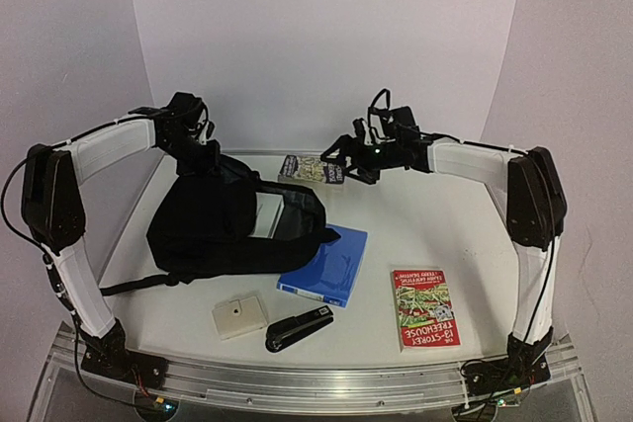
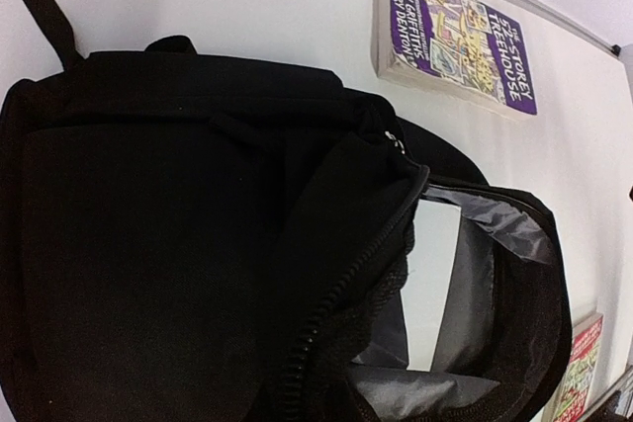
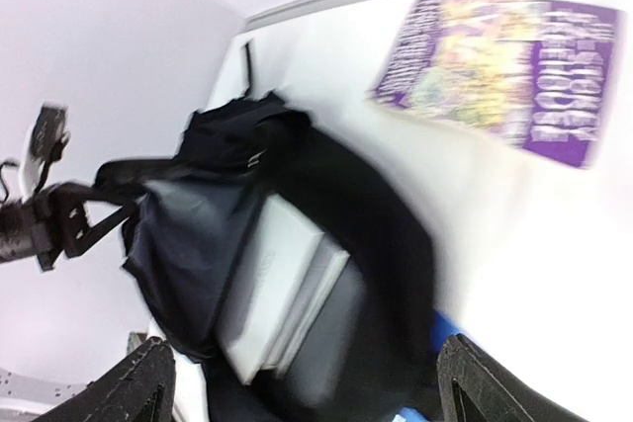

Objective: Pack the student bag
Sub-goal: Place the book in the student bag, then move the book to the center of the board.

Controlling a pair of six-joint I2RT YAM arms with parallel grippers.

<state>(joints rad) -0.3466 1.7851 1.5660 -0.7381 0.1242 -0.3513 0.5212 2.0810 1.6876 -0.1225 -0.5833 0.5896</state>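
From the top external camera, looked forward and down from above and behind the arm bases (image 1: pixel 114 353), far enough back to take in the whole table (image 1: pixel 445 219). From the left wrist, looked almost straight down, very close over the student bag (image 2: pixel 148 224), which filled most of the frame, with the purple book (image 2: pixel 455 37) at the upper right. From the right wrist, looked obliquely across the bag's open mouth, near and blurred. Shared among all three views: bag and purple book.
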